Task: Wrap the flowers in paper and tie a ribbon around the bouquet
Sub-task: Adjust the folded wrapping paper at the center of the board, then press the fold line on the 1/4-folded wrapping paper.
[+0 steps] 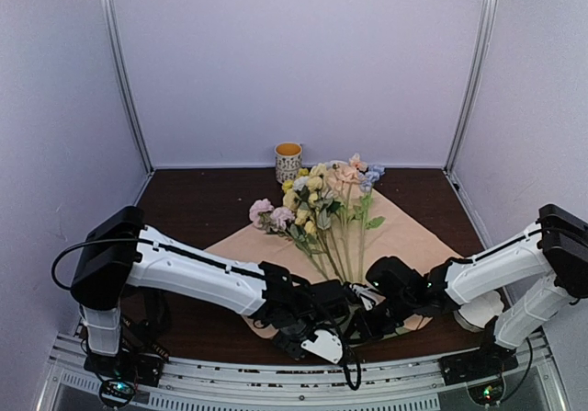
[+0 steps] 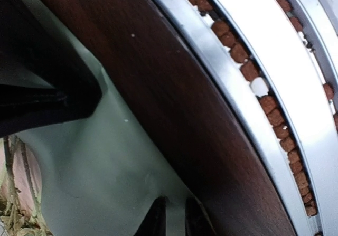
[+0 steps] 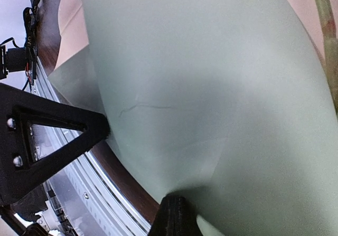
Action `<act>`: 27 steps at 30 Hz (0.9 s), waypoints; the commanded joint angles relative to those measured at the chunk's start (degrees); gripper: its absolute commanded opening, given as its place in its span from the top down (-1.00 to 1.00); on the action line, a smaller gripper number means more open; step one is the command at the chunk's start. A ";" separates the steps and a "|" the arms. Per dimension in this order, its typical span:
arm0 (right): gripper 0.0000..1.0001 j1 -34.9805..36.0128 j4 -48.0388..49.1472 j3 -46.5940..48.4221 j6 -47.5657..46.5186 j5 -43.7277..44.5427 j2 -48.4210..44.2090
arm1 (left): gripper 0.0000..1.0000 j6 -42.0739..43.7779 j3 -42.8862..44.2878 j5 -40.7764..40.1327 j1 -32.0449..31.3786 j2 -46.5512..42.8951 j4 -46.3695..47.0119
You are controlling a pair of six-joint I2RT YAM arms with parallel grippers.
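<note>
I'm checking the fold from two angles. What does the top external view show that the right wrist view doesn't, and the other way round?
Only the top view: the blooms of the flowers, a cup behind them, and both arms whole. Only the right wrist view: the sage-green face of the paper up close, raised, with the right gripper shut on it. Both: the paper's peach face, the dark table and the metal rail.

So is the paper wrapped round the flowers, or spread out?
Spread: the paper lies flat under the flowers, peach face up; only its near corner is lifted.
</note>
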 commanded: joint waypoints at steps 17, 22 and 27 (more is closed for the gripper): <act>1.00 -0.37 -15.89 -0.12 -4.58 8.01 -2.57 | 0.66 -20.76 -18.18 9.67 5.28 -6.67 2.58; 1.00 -0.84 -22.37 -2.07 -3.46 12.74 -6.86 | 0.66 -20.52 -18.00 10.97 5.28 -6.32 2.49; 1.00 -0.96 -28.77 -5.22 -0.92 16.05 -14.06 | 0.66 -20.03 -17.87 11.43 5.37 -6.06 2.29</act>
